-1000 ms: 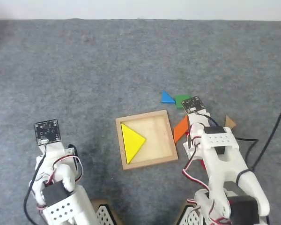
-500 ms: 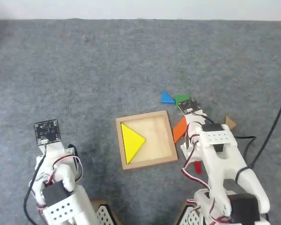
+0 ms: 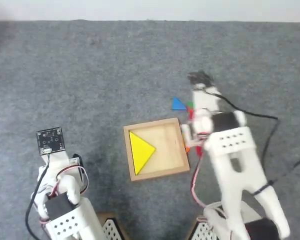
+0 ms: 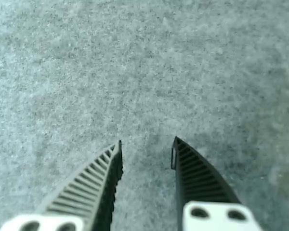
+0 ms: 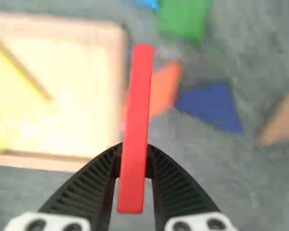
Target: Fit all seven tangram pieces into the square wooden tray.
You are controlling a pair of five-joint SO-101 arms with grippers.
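The square wooden tray [image 3: 152, 121] lies mid-table with a yellow triangle [image 3: 140, 149] in its left half. My right gripper [image 5: 134, 147] is shut on a red piece [image 5: 137, 120], held on edge above the tray's right rim [image 5: 116, 72]. Beyond it on the carpet lie an orange piece [image 5: 164, 86], a green square [image 5: 183, 19], a dark blue triangle [image 5: 209, 106] and a tan triangle [image 5: 277, 122]. From above, the right arm [image 3: 225, 145] covers most of these; a light blue triangle [image 3: 178, 104] shows beside it. My left gripper [image 4: 147, 142] is open over bare carpet.
Grey carpet covers the whole table. The left arm [image 3: 60, 175] stands at the front left, well away from the tray. A black cable [image 3: 250, 116] runs from the right arm toward the right edge.
The right arm has swung up and toward the far side, now blurred and covering the orange and tan pieces. The red piece went with it. The left arm has not moved.
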